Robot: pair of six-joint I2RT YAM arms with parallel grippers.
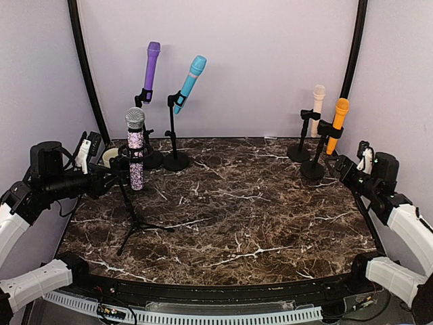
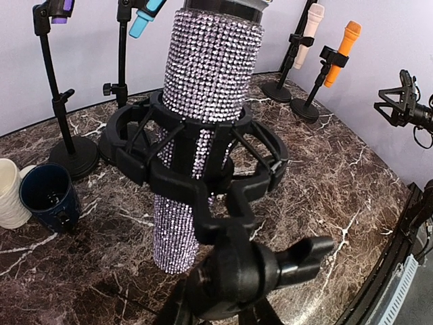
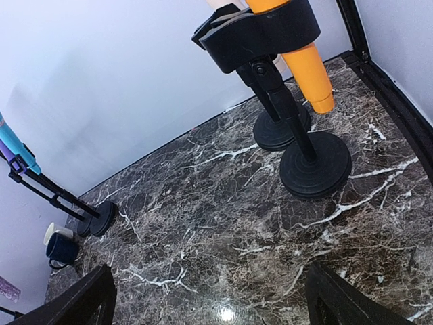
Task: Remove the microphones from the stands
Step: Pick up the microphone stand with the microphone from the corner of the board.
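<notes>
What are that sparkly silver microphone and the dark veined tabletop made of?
The sparkly silver microphone looks wrapped in tiny rhinestones: rows of small glinting facets cover its body. The dark veined tabletop looks like polished marble, brown-black with white veins and a glossy reflection, though it could be a printed laminate.

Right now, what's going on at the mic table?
The left pincer is up against the rhinestone microphone, level with the shock mount on the tripod stand. The microphone sits in the mount, not yet lifted out. Whether the pincer has actually gripped it isn't clear from these views. The right pincer is open, holds nothing, and sits near the orange microphone on the far right.
</notes>
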